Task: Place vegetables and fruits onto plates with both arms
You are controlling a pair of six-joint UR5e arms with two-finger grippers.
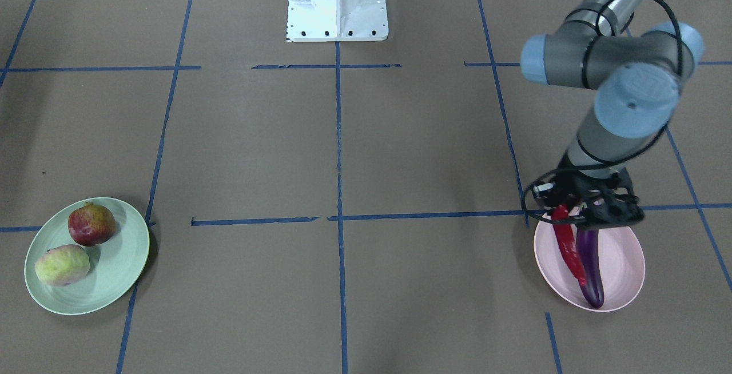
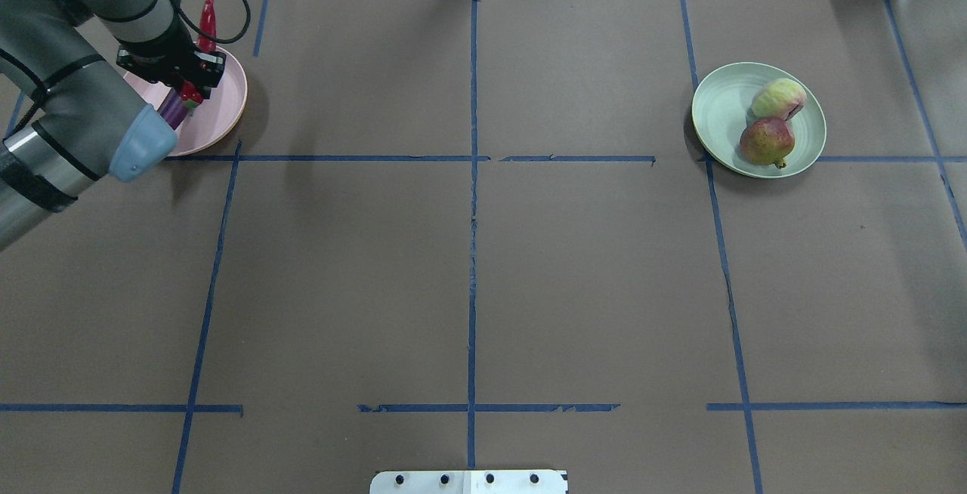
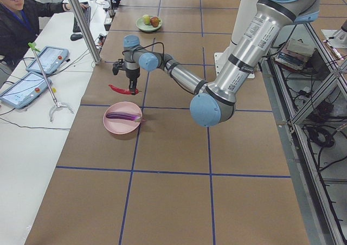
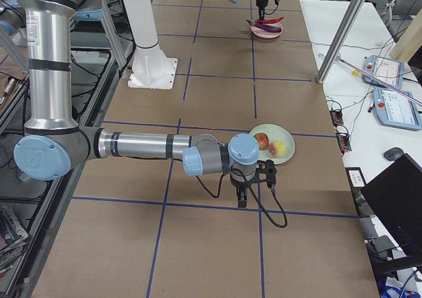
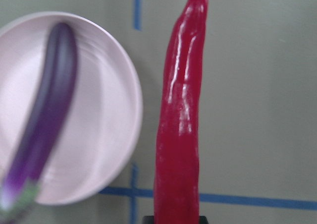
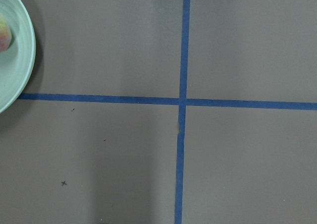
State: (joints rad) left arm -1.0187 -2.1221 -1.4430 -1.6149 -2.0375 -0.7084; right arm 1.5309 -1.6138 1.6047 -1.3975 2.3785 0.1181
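Observation:
My left gripper (image 1: pixel 573 218) is shut on the stem end of the red chili pepper (image 1: pixel 569 243) and holds it in the air over the rim of the pink plate (image 1: pixel 622 259). The purple eggplant (image 1: pixel 591 274) lies on that plate. In the left wrist view the chili (image 5: pixel 181 125) hangs beside the plate (image 5: pixel 106 135) and the eggplant (image 5: pixel 44 115). The dark red fruit (image 1: pixel 91 224) and the pale yellow-green fruit (image 1: pixel 62 265) sit on the mint green plate (image 1: pixel 117 274). My right gripper (image 4: pixel 242 196) hovers low beside the green plate (image 4: pixel 285 140), in the exterior right view only; I cannot tell whether it is open.
The white base block (image 1: pixel 337 2) stands at the robot's side of the table. Blue tape lines cross the brown table cover (image 2: pixel 468 267). An operator (image 3: pixel 21 17) sits with tablets (image 3: pixel 24 88) at a side bench beyond the pink plate.

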